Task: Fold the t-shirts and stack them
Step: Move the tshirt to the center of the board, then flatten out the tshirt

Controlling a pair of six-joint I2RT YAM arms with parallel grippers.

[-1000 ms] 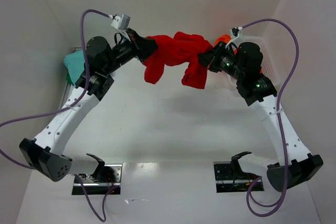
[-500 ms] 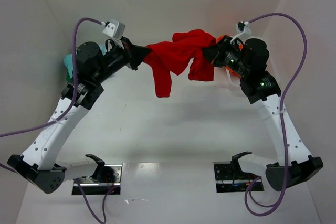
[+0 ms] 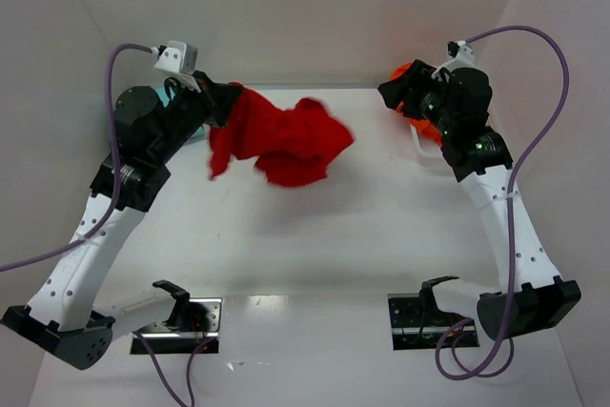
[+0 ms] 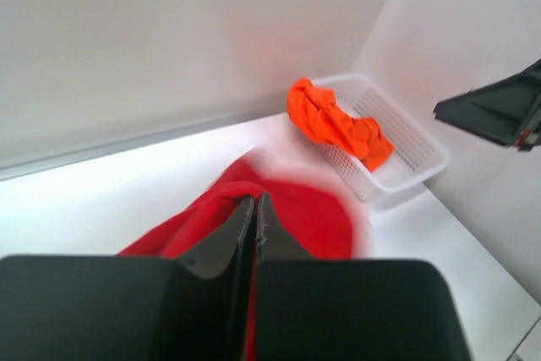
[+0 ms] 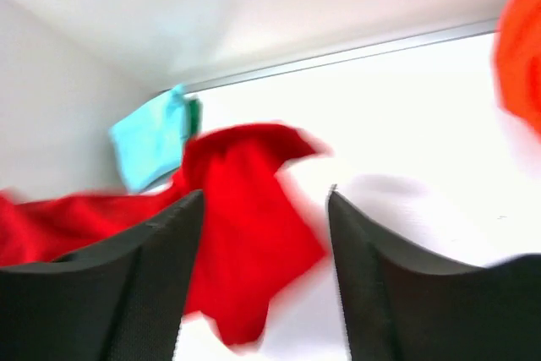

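Observation:
The red t-shirt (image 3: 286,140) hangs bunched in the air over the back middle of the table. My left gripper (image 3: 224,102) is shut on its left edge, and in the left wrist view the jaws (image 4: 255,200) pinch red cloth (image 4: 313,217). My right gripper (image 3: 396,92) stands open and empty at the back right, apart from the red t-shirt (image 5: 245,209), which is blurred beyond its fingers (image 5: 265,196). The orange t-shirt (image 4: 334,120) lies heaped in the basket. A teal t-shirt (image 5: 150,137) lies at the far left by the wall.
The white mesh basket (image 4: 406,150) stands in the back right corner, partly behind my right arm (image 3: 477,154). White walls close in the table on the left, back and right. Both arm bases sit at the near edge.
My right gripper has opened, let go of the red t-shirt and drawn back to the right. My left arm has swung left with the shirt, which now dangles from it alone.

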